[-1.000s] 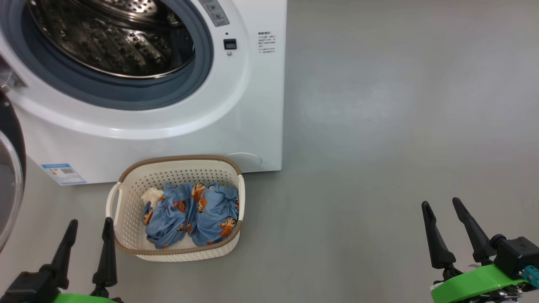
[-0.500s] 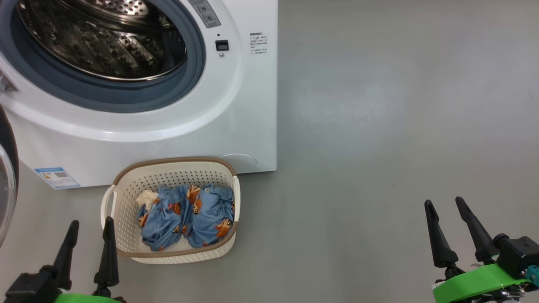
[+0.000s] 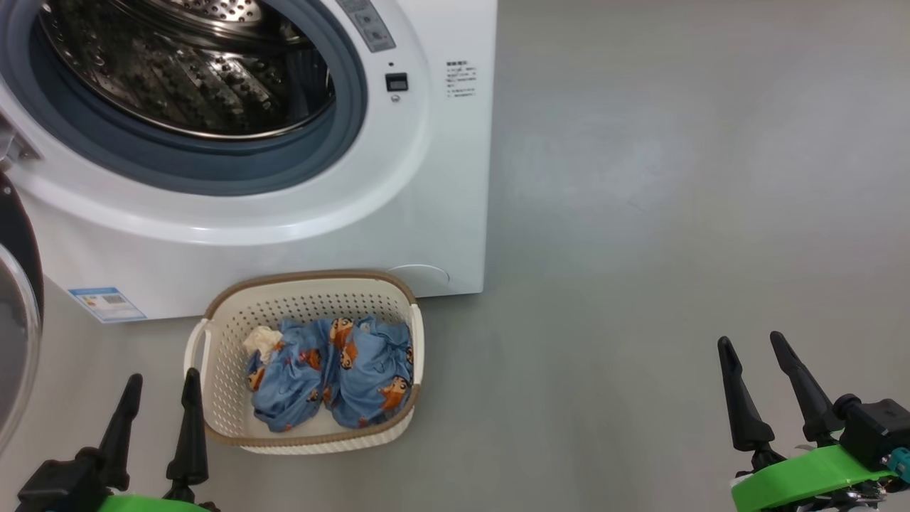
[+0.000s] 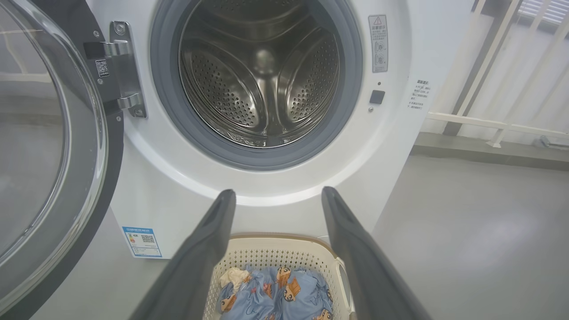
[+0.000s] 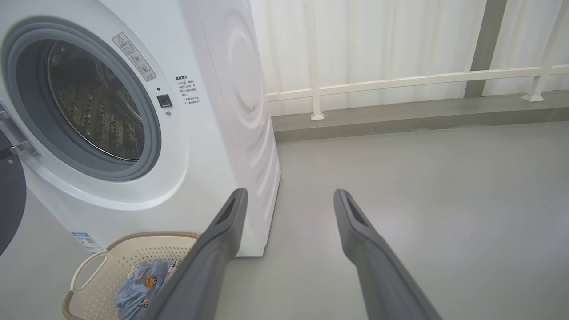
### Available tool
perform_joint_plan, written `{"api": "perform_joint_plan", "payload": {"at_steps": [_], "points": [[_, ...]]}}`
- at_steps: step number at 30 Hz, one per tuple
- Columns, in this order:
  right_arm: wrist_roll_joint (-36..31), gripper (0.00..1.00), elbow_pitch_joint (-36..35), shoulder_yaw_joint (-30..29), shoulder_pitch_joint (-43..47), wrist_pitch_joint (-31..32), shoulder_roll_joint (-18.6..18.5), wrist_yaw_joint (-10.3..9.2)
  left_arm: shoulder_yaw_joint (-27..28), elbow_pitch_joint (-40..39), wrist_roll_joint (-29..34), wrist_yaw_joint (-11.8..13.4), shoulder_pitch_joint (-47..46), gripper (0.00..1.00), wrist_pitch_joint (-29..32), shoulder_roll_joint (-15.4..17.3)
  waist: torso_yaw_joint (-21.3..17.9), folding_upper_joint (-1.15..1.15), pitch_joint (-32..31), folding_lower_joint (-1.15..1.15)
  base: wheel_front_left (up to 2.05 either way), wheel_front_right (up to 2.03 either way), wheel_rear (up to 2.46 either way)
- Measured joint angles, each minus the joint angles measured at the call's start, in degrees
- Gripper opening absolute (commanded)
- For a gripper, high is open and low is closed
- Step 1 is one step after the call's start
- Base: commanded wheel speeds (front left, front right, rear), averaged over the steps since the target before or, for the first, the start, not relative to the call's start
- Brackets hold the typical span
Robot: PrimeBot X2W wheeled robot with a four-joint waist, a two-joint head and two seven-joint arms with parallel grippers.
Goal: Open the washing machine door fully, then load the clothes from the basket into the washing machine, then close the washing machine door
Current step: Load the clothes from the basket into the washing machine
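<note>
Head view: the washing machine (image 3: 426,213) takes up the upper left, its mouth uncovered and the steel drum (image 3: 185,78) in sight. The washing machine door (image 3: 18,334) stands swung out at the left edge. The basket (image 3: 313,276) sits on the grey floor (image 3: 675,213) just in front of the machine, lower left of centre, with the clothes (image 3: 355,377) heaped inside. The left gripper (image 3: 162,378) is at the lower left, just beside the basket's left handle, fingers spread and empty. The right gripper (image 3: 750,340) is at the lower right, well apart from the basket, also spread and empty.

Left wrist view: wide fingers frame the basket at bottom centre. The drum is above and the door fills the left, hung on a metal hinge (image 4: 122,66).

Right wrist view: wide fingers over bare floor. The machine is at left, the basket in the lower left corner, and a white railing (image 5: 400,82) runs behind.
</note>
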Motion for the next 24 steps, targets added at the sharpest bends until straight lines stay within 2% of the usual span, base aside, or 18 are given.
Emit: {"api": "perform_joint_plan", "payload": {"at_steps": [12,24], "points": [[0.00,1.00,-0.02,0.14,-0.03,0.00,0.20,0.00,-1.08,0.34,-0.13,0.00,-0.21,1.00,0.00,0.89,-0.04,0.00,0.01,0.00,0.69,-1.55,0.86],[0.00,1.00,-0.08,0.40,-0.08,0.00,0.36,0.00,-2.37,0.97,-0.10,0.00,-0.20,1.00,0.00,0.86,-0.48,0.00,0.59,0.00,0.18,-0.21,0.03]]}}
